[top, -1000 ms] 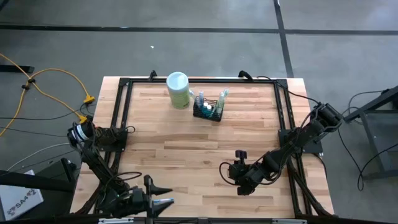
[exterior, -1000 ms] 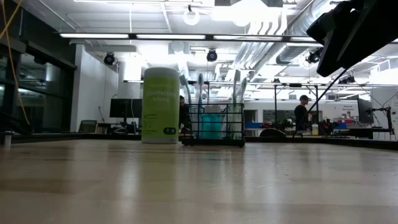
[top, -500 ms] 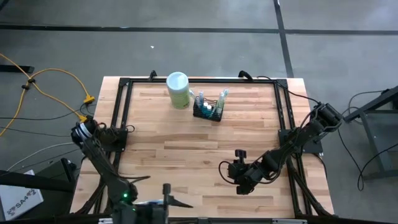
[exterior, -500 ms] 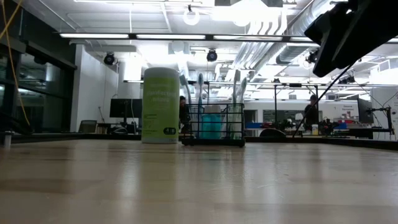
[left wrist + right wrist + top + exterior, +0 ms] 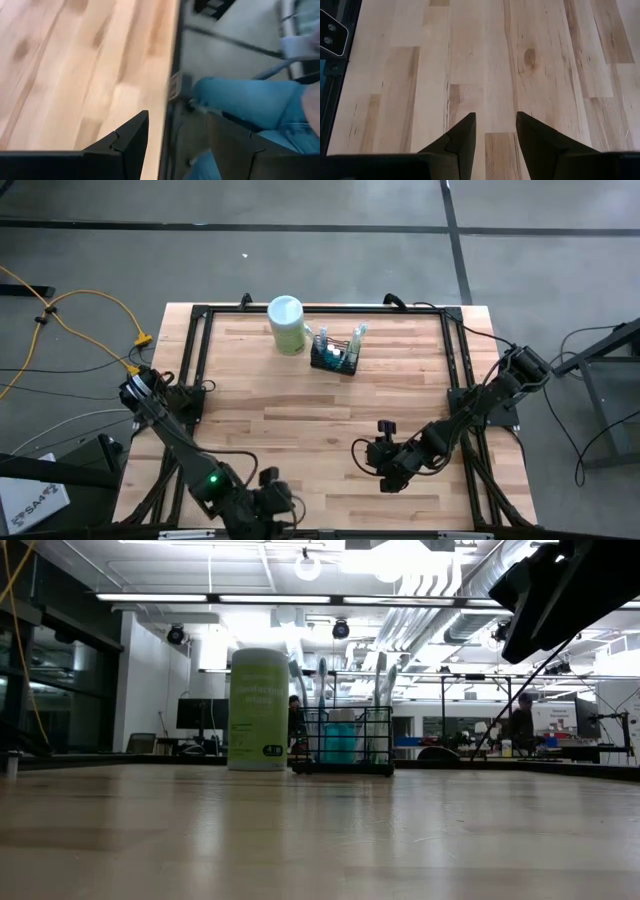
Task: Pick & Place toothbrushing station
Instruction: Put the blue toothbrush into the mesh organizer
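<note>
Left arm sits at the table's near-left edge in high view, its left gripper (image 5: 175, 145) w/ fingers spread apart and nothing btwn them; left wrist view alone shows it pointing past the wooden table (image 5: 300, 405) edge to the floor, where a person's blue-clad legs (image 5: 240, 102) show. Further right, at the far side, a pale green canister (image 5: 286, 326) w/ white lid stands upright; low view shows print on its label (image 5: 258, 700), too small to read. Just beside it to the right is the toothbrushing station (image 5: 335, 356), a black wire-mesh basket, upright, untouched, well apart from both grippers. Inside: several upright toothbrushes (image 5: 380, 705) poking above the rim and a teal item (image 5: 339, 737); which compartment each sits in can't be told. Low view adds the room behind, w/ a person (image 5: 520, 725) standing far off at right. Right arm reaches in from the right edge; right gripper (image 5: 495, 130) hovers over bare wood near the table's front-centre, fingers partly apart, gripping nothing per right wrist view.
</note>
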You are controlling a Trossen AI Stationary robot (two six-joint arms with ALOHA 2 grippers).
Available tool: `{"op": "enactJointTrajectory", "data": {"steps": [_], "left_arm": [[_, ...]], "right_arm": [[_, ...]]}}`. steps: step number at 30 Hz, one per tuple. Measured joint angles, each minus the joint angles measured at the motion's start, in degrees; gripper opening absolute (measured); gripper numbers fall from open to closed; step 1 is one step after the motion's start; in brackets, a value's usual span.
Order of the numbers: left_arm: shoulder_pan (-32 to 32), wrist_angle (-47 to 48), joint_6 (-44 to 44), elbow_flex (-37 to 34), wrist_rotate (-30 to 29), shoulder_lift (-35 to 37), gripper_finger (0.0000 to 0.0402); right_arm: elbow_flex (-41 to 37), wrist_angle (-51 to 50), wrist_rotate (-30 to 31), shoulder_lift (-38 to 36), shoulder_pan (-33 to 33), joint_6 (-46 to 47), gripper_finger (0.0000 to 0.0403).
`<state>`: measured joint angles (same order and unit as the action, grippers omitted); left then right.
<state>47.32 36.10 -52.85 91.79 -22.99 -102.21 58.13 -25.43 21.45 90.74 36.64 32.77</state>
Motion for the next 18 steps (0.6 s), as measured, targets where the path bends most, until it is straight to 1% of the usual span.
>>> {"op": "enactJointTrajectory", "data": {"steps": [3, 5, 13, 18], "left_arm": [[-0.12, 4.33, -5.42, 0.00, 1.39, 0.00, 0.0191], [-0.06, 6.65, -7.54, -0.06, 1.93, 0.00, 0.0191], [3.05, 8.78, -9.00, -1.22, 2.04, 0.00, 0.0191], [6.27, 11.08, -13.74, -1.22, 2.89, -0.89, 0.0191]], "right_arm": [[0.00, 0.00, 0.00, 0.00, 0.00, 0.00, 0.0133], [0.00, 0.00, 0.00, 0.00, 0.00, 0.00, 0.0133], [0.00, 0.02, -0.02, 0.00, 0.00, 0.00, 0.0133], [0.00, 0.08, -0.02, 0.00, 0.00, 0.00, 0.0133]]}}
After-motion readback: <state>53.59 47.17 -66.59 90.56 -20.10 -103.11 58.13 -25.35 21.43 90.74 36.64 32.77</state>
